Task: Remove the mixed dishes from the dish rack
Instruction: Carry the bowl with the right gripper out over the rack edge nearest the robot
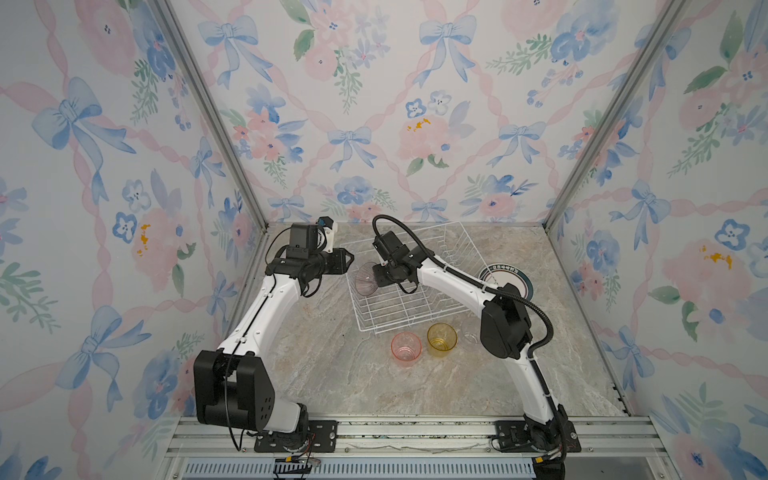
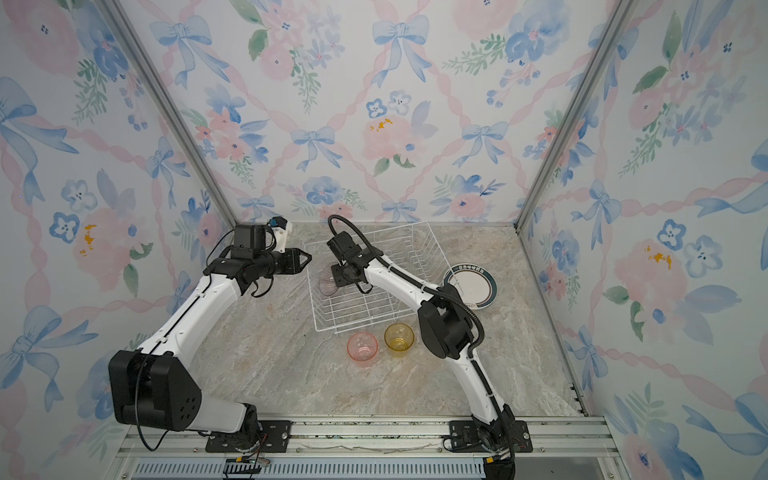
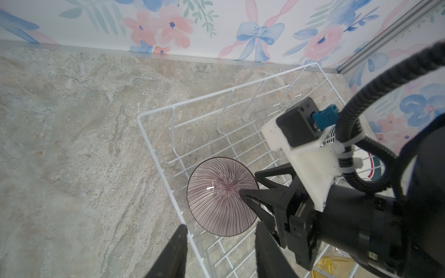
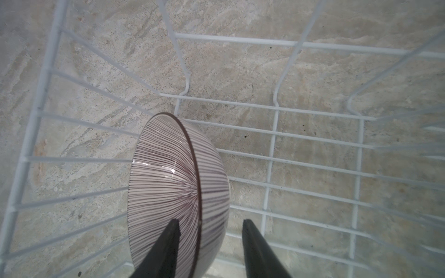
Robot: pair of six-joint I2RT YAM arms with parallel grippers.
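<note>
The right gripper (image 4: pixel 209 220) stands half open astride the tilted bowl (image 4: pixel 168 180), one finger inside its rim and one outside; whether it pinches the bowl cannot be told. Beneath it lies the rack (image 4: pixel 240 41). The left gripper (image 3: pixel 220 226), open and empty, hovers just beside the bowl, over the rack's edge.

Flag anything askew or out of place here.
The striped bowl is tipped on edge inside the dish rack, its rim straddled by the open right pincer. The rack itself sits skewed on the table. Nothing looks spilled or broken.
</note>
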